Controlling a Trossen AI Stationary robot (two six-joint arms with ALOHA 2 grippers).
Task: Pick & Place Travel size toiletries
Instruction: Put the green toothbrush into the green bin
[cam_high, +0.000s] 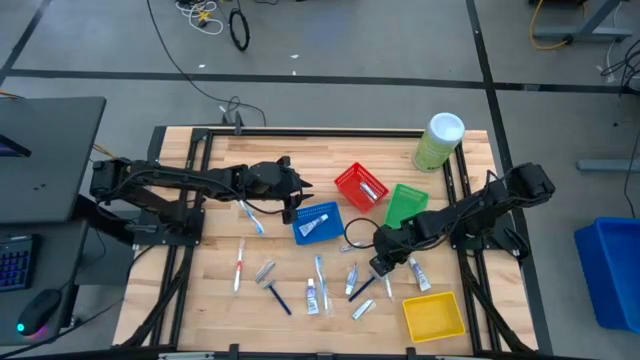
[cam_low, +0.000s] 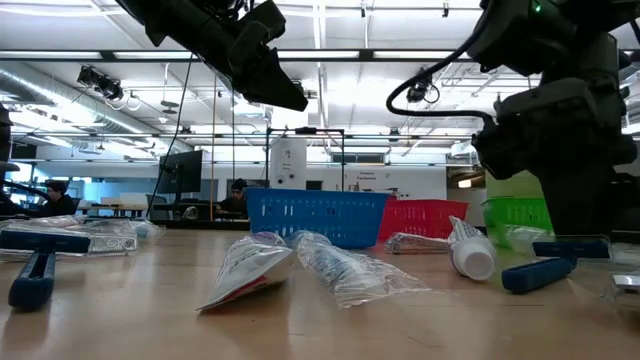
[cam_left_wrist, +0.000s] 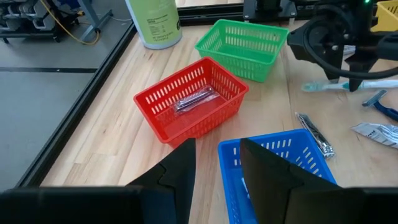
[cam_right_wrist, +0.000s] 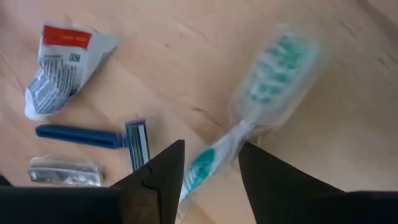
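Note:
Travel toiletries lie scattered on the wooden table (cam_high: 200, 300): tubes (cam_high: 312, 295), a red-handled toothbrush (cam_high: 239, 265), razors (cam_high: 272, 285). My right gripper (cam_high: 381, 266) is low over them and open. In the right wrist view its fingers (cam_right_wrist: 211, 149) stand on either side of the handle of a wrapped green-and-white toothbrush (cam_right_wrist: 261, 93), which lies flat on the wood. A blue razor (cam_right_wrist: 93, 137) and a crumpled tube (cam_right_wrist: 62, 65) lie beside it. My left gripper (cam_high: 297, 200) hangs open and empty (cam_left_wrist: 217, 146) over the far-left rim of the blue basket (cam_left_wrist: 280, 155), which holds a tube (cam_high: 316, 226).
The red basket (cam_left_wrist: 193, 102) holds a wrapped dark item (cam_left_wrist: 196, 99). The green basket (cam_left_wrist: 245, 43) stands to the right of it and the yellow basket (cam_high: 433, 314) at the near right. A pale-green cylinder (cam_high: 438, 142) stands at the far right corner. Another toothbrush (cam_high: 250, 215) lies near the left arm.

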